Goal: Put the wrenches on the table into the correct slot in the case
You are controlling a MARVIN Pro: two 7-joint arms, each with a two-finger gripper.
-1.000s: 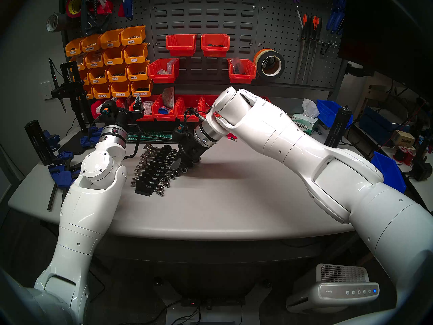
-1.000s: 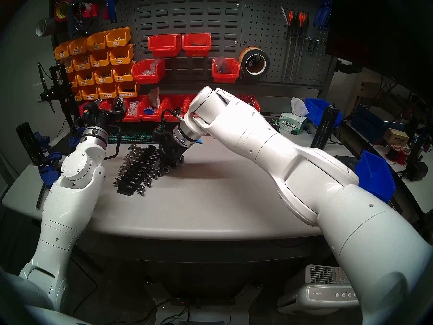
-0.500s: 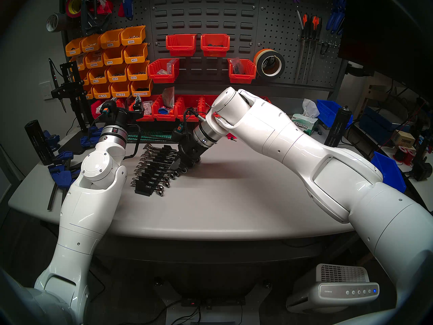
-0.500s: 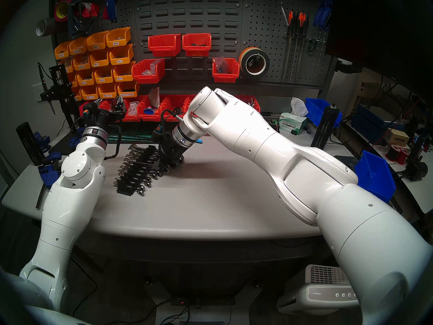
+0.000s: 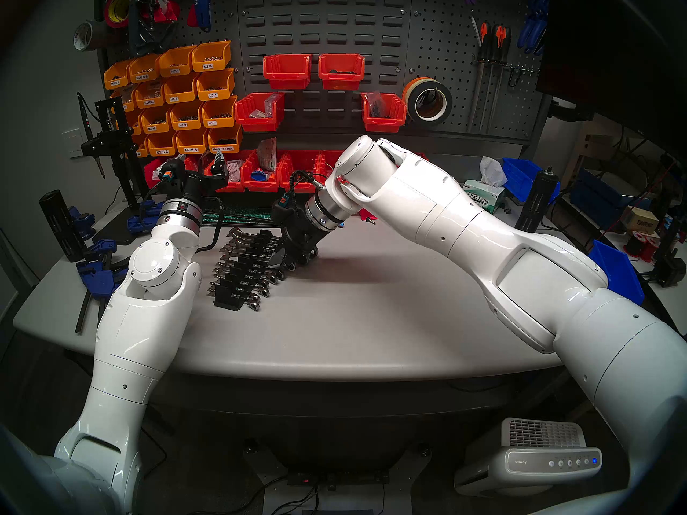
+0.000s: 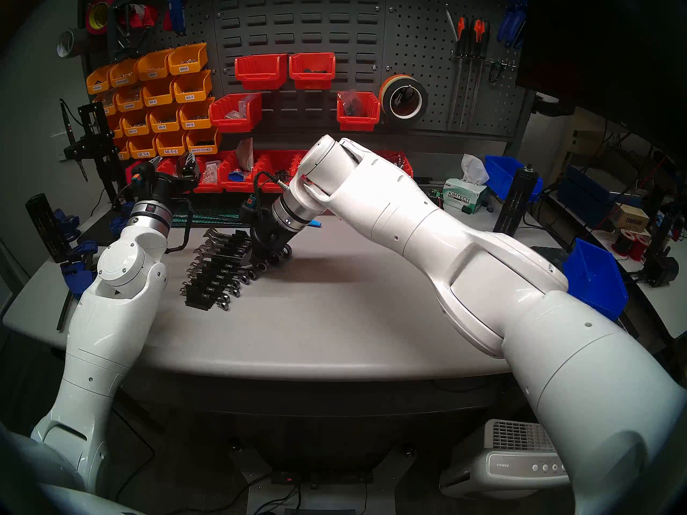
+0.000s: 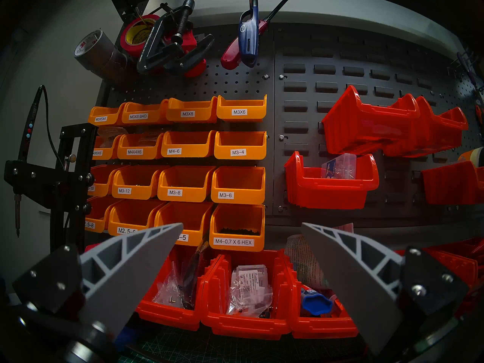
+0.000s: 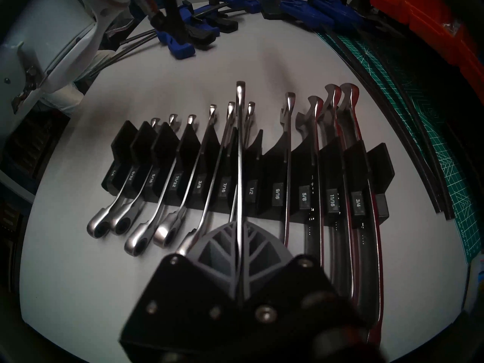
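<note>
My right gripper [image 8: 239,225] is shut on a slim chrome wrench [image 8: 239,150] near its ring end. The shaft runs away from the wrist camera, over the black case [image 8: 277,197], between the 7/16 and 1/2 labels, with its open jaw beyond the far side. Whether it sits in a slot I cannot tell. Several other wrenches stand in the case's slots. In the head views the right gripper [image 5: 279,259] leans down at the right side of the case [image 5: 241,280], about mid-row. My left gripper [image 7: 241,224] is open and empty, raised at the back left and facing the bin wall.
Blue clamps [image 8: 183,44] lie left of the case, and a green cutting mat [image 8: 445,124] lies behind it. Red bins [image 5: 260,176] line the table's back edge. A tissue box [image 5: 483,196] and blue bins [image 5: 617,272] stand at the right.
My right wrist has shifted slightly left and away, still holding the wrench over the case. The left arm has not moved.
</note>
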